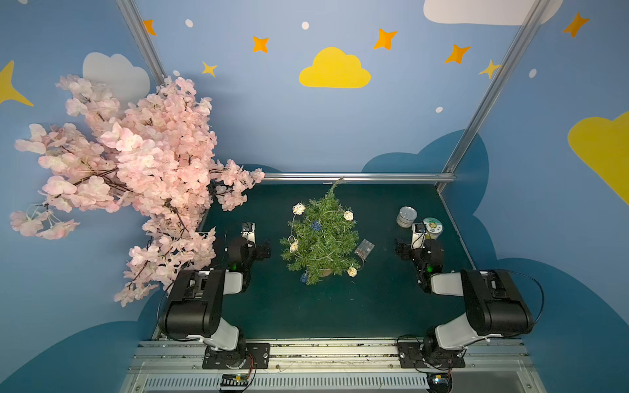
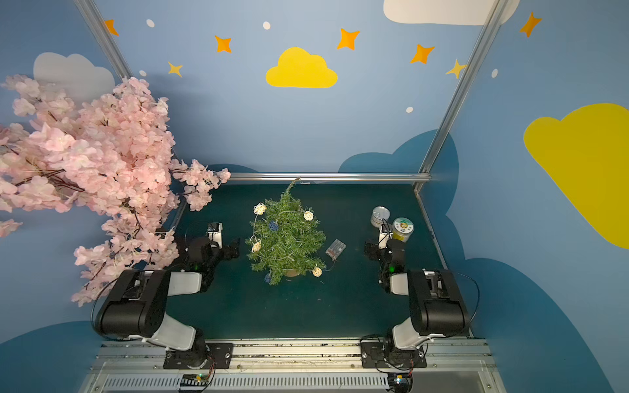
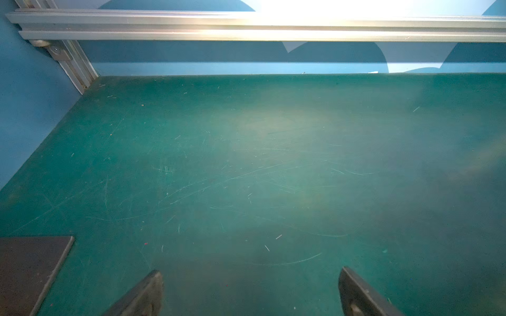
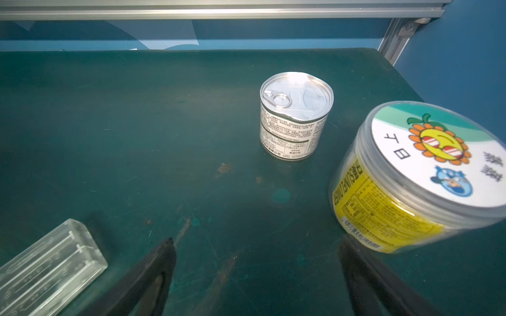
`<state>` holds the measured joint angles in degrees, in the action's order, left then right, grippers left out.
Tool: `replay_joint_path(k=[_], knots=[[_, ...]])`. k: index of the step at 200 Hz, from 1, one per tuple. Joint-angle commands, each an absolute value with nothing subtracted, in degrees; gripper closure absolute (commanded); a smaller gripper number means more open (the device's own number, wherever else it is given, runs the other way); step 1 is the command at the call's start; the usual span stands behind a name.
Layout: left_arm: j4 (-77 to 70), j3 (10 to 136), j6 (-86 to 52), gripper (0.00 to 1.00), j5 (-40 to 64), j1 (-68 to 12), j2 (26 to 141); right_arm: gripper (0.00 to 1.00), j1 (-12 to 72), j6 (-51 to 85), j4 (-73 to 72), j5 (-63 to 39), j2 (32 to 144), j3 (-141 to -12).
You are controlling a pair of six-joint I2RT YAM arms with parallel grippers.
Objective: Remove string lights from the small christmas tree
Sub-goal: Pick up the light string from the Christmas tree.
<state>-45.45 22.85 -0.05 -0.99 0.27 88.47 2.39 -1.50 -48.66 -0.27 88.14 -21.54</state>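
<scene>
mat [image 3: 246,164]: under my left gripper [image 3: 250,270]; green, matt, many fine pale scratches
my fingers [image 3: 142,295]: black, matt, hard-plastic look
rail [image 3: 246,24]: ahead of my left gripper; brushed metal, strong glare
tin can [image 4: 294,117]: ahead of my right gripper [image 4: 257,240]; shiny bare metal lid, printed paper label
jar [image 4: 410,177]: just beside one right finger; clear plastic, glossy yellow label
battery box [image 4: 46,268]: beside my other right finger; clear hard plastic, glossy
string lights [image 1: 293,245]: woven balls, rough, matt
small christmas tree [image 1: 323,238]: between my grippers; bristly needles, matt
blossom tree [image 1: 136,163]: beyond my left gripper; cloth-like petals, matt
</scene>
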Motion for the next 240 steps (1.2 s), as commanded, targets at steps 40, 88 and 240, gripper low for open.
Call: replay_joint_path(k=[40, 88, 240], knots=[[-44.91, 23.53, 0.29, 0.01, 0.70, 1.04, 87.71, 0.07, 2.26, -1.12, -48.08, -0.67, 87.54, -22.68], [-44.82, 23.55, 0.22, 0.00, 0.62, 1.04, 87.72, 0.07, 2.35, -1.14, -48.16, -0.68, 87.54, -22.72], [7.95, 43.74, -16.02, 0.01, -9.06, -5.51, 63.69, 0.07, 11.11, 8.85, 11.18, 7.24, 72.56, -51.51]])
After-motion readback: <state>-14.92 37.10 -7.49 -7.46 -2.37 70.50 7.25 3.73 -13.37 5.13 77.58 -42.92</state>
